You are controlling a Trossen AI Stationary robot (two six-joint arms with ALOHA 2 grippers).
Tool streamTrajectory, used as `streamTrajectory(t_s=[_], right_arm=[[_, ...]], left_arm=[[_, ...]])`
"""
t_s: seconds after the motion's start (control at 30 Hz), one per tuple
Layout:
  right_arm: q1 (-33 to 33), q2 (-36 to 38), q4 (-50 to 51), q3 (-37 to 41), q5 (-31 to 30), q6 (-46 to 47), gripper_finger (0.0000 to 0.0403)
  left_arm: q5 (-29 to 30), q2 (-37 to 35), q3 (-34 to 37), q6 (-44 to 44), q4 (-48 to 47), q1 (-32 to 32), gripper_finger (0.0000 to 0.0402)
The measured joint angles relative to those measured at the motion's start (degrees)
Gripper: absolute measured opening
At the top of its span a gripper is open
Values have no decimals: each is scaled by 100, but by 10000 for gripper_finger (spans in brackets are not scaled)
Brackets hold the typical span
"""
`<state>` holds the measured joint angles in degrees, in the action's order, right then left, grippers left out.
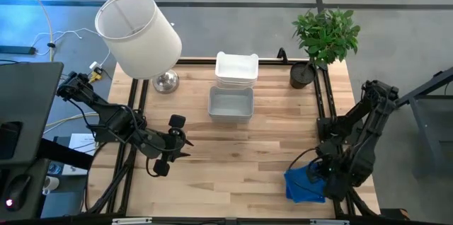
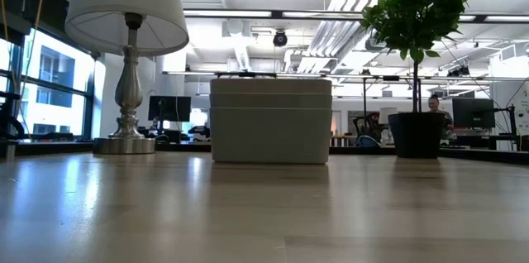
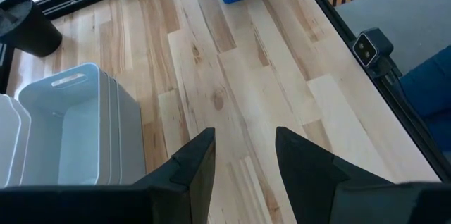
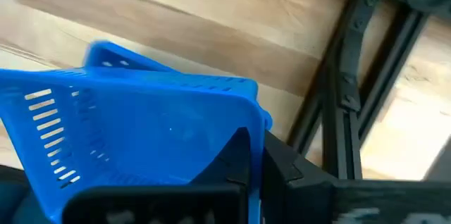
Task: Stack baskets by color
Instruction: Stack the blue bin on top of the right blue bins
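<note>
Blue plastic fills the right wrist view: the right gripper [image 4: 254,155] has its fingers pressed together on the rim of a blue basket [image 4: 141,129], which is tilted up over another blue basket [image 4: 116,55] beneath it. In the high view this blue stack [image 1: 303,185] lies at the table's [image 1: 233,161] near right corner, well apart from the grey stack [image 1: 231,103] and on the near right of it, with the right gripper [image 1: 320,172] at the blue stack's edge. The left gripper [image 1: 168,148] hangs over bare wood on the near left of the grey stack, its fingers spread and holding nothing; its wrist camera looks past those two dark fingers [image 3: 201,160] along the planks, with the grey baskets beside them and the blue ones far off. The grey stack itself, opaque baskets nested one in another, sits around the middle of the table's far half. Just behind it, touching or nearly so, stands the white stack [image 1: 236,68] at the far edge. Left of the grey stack and a little farther back is a lamp [image 1: 139,35] with a big white shade; to the right, at the far right corner, a potted plant [image 1: 322,41] in a black pot.
</note>
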<state>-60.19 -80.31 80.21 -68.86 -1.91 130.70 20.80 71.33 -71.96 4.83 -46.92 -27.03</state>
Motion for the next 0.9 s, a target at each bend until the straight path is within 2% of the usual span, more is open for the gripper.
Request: streamTrajectory(t_s=[0.17,0.37,0.47,0.9], right_arm=[[206,-155,-225,0,-163,-11,0],[394,-318,-177,0,100,-2,0],[431,-393,-200,0,266,27,0],[427,-411,-271,-39,170,-17,0]], left_arm=[[0,2,2,-6,0,0,136],[0,2,2,-6,-2,0,136],[-1,2,2,-6,-9,0,136],[0,2,2,-51,-132,0,136]])
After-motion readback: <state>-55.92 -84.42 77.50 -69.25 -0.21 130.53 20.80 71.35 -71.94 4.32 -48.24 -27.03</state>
